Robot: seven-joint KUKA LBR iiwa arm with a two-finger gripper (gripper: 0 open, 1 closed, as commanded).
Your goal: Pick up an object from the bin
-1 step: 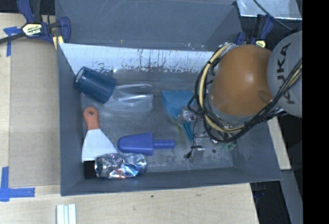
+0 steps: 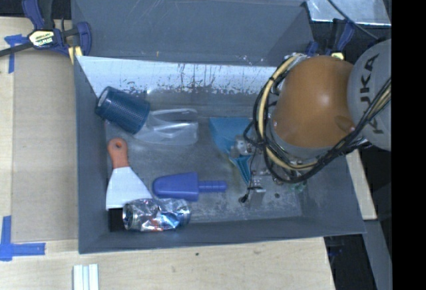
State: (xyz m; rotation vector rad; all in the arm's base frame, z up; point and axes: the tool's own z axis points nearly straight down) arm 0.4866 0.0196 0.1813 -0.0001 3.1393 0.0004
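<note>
**Teal piece lies nearest the jaws, at the right**

On the left of the grey metal bin [image 2: 90, 169] lie a dark blue cylindrical cup [image 2: 123, 109], an orange-handled white scraper [image 2: 122, 181] and a crumpled silver foil packet [image 2: 156, 215]. Mid-floor lie clear plastic wrapping [image 2: 173, 130] and a blue plastic handled tool [image 2: 186, 185]. 1 flat teal piece [image 2: 229, 136] sits just up-left of the jaws, its long axis slanting down-right toward them. The jaws hang below the orange wrist cover [image 2: 313, 102]; I cannot tell whether they are open or closed.
</note>
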